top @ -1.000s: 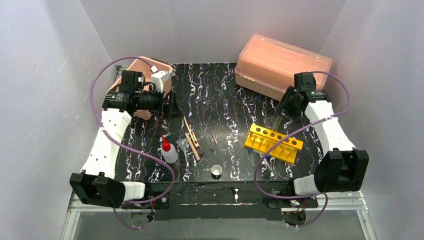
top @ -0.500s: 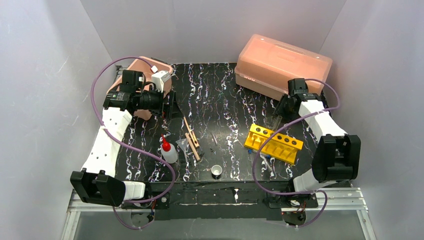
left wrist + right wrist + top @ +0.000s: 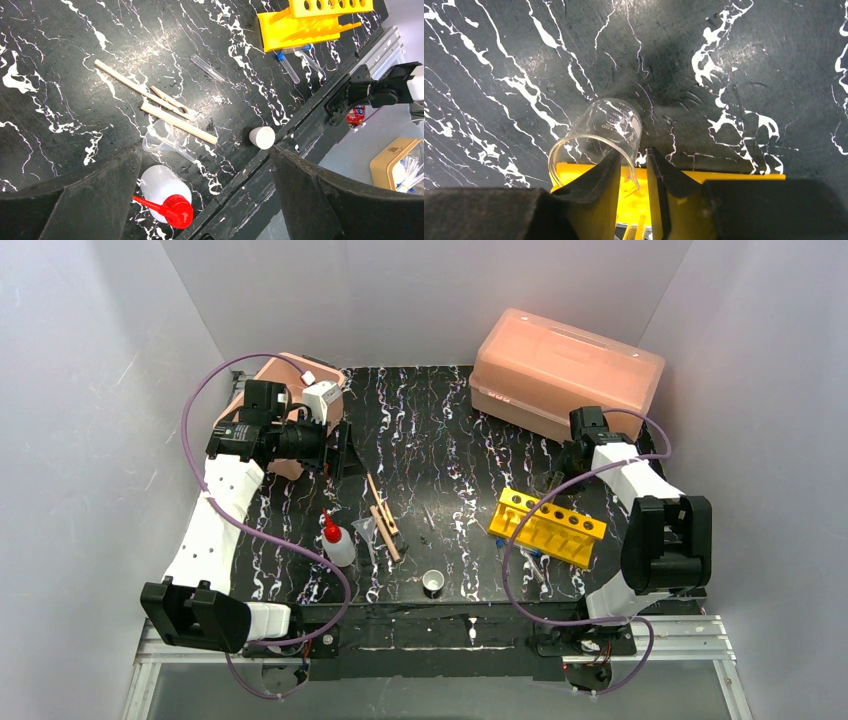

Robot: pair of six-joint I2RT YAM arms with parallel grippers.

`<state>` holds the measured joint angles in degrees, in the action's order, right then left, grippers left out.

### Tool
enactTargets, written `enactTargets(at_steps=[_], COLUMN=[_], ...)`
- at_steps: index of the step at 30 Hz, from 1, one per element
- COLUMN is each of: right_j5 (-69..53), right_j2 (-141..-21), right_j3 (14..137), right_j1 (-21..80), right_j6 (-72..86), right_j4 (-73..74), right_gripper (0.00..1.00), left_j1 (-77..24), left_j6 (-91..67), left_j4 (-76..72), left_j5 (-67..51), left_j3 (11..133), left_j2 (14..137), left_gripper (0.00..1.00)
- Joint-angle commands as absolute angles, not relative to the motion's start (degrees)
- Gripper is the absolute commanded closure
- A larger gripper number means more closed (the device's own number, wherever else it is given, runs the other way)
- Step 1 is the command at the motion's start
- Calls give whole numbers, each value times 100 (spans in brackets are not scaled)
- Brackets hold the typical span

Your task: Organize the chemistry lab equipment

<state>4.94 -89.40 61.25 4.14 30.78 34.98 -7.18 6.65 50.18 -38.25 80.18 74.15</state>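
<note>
Black marbled tabletop (image 3: pixel 440 420): right fingers (image 3: pixel 599 180) narrow astride wall of clear glass beaker (image 3: pixel 614 125), lower centre, grip unconfirmed; advise gentle squeeze, level lift; left fingers (image 3: pixel 75 200) wide open, empty.

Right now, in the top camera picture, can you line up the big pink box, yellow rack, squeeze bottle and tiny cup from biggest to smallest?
1. big pink box, by far the largest
2. yellow rack
3. squeeze bottle
4. tiny cup, the smallest

No two look alike in size.

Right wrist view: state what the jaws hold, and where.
The right gripper straddles the rim wall of the clear glass beaker; whether it grips cannot be told.
</note>
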Motion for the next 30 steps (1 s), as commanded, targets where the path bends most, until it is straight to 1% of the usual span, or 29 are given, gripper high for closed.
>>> enactTargets(at_steps=[1,5,8,12,22,26,30], right_j5=[497,594,786,1070,1324,1380,1461], right_j2=[-9152,-9279,-9229,-9200,-9521,-9663,-9906], right_j3=[6157,6343,6605,7289,9509,10352,10718], right_j1=[401,404,417,453,838,1577,2504], right_j6=[3027,3054,3024,2893,2610,2502,2451], right_j4=[3178,3192,3289,3512,4145,4583,4930], right_gripper=[73,86,91,99,99,99,99], left_j1=[-677,-677,-678,-678,-674,-669,-668], left_j6=[781,806,812,821,884,893,857], left_j4=[5164,5196,5211,5205,5226,5238,5186], left_j5=[-3801,-3783,-3781,-3778,-3655,-3668,-3646], left_j3=[8153,8188,8205,8199,8208,8219,8187], left_j2=[7327,7324,7322,7326,7245,7226,7257], left_gripper=[1,1,1,1,1,1,1])
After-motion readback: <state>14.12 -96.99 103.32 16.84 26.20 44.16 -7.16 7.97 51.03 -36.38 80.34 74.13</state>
